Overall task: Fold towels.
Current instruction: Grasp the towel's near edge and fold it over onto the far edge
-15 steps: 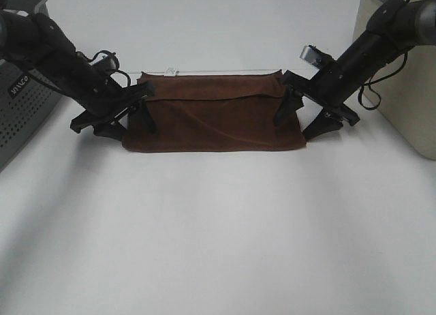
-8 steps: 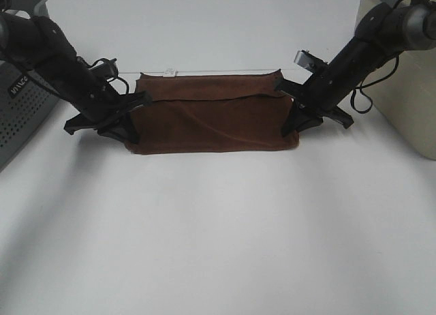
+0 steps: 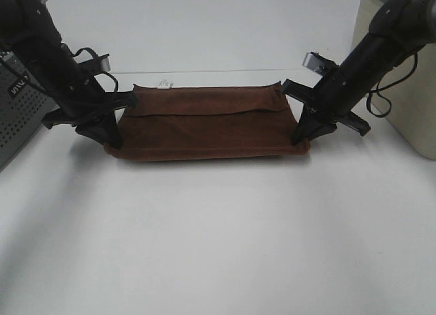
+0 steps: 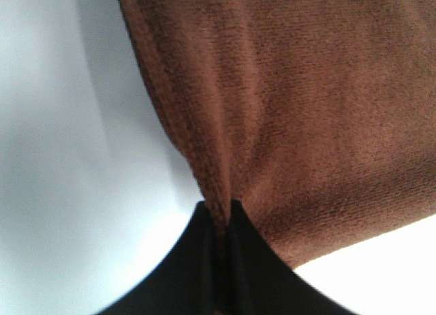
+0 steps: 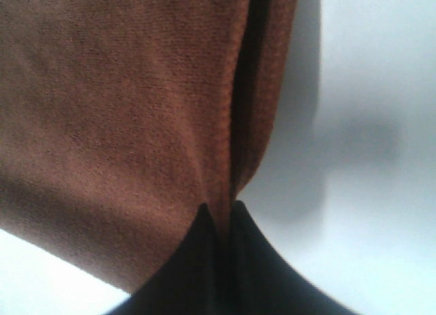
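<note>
We find the towel (image 3: 204, 124), dark reddish-brown terry cloth, lying across the middle of the white bench (image 3: 218, 247), its long side running left to right. A folded layer covers its far part, and a small white tag (image 3: 164, 84) shows near the far left corner. The left gripper (image 3: 111, 139) is clenched on the near left corner; in the left wrist view its jaws press together on the hemmed edge. The right gripper (image 3: 302, 136) is likewise clamped on the near right corner, with cloth pinched between its closed jaws. A grey perforated bin (image 3: 17, 117) stands beyond the left arm, and a beige box (image 3: 402, 103) beyond the right arm.
</note>
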Robot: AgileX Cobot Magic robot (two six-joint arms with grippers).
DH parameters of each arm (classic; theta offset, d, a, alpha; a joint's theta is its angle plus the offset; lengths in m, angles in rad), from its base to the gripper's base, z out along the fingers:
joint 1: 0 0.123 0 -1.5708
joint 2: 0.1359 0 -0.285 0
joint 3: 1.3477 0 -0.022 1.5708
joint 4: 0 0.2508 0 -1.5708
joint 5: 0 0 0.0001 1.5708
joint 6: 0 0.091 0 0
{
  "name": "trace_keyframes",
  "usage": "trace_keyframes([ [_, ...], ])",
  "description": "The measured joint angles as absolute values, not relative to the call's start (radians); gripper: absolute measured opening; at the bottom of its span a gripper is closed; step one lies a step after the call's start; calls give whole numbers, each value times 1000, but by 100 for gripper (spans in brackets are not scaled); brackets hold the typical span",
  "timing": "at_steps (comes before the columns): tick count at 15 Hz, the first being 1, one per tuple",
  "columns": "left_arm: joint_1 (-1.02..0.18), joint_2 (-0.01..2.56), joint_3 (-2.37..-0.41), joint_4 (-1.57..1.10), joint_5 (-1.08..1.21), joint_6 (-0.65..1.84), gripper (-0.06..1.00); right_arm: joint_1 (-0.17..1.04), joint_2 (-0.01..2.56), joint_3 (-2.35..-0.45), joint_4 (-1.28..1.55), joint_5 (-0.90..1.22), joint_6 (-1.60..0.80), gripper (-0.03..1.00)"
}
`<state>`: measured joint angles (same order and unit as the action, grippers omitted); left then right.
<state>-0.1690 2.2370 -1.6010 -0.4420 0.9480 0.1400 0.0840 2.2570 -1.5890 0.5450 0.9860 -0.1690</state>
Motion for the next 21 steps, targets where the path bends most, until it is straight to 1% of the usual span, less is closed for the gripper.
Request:
trace_keyframes([
  [2, -179, 2170, -1487, -442, 931, 140, 1, 85, 2185, -1433, 553, 938, -185, 0],
  [5, -186, 2090, -1312, -443, 889, 141, 1, 98, 2114, -1287, 581, 911, -223, 0],
  [7, -186, 2057, -1248, -439, 865, 141, 1, 124, 2100, -1259, 587, 910, -232, 0],
  [9, -186, 2025, -1245, -435, 850, 140, 1, 132, 2086, -1260, 596, 902, -239, 0],
  [12, -186, 2009, -1310, -425, 829, 65, 1, 132, 2079, -1337, 585, 901, -239, 0],
  [15, -186, 2009, -1392, -375, 769, -12, 1, 132, 2089, -1470, 566, 891, -228, 0],
  [19, -186, 2037, -1448, -358, 582, -36, 1, 132, 2208, -1691, 519, 914, -187, 0],
  [21, -186, 2106, -1493, -358, 544, -37, 1, 132, 2296, -1790, 504, 912, -185, 0],
])
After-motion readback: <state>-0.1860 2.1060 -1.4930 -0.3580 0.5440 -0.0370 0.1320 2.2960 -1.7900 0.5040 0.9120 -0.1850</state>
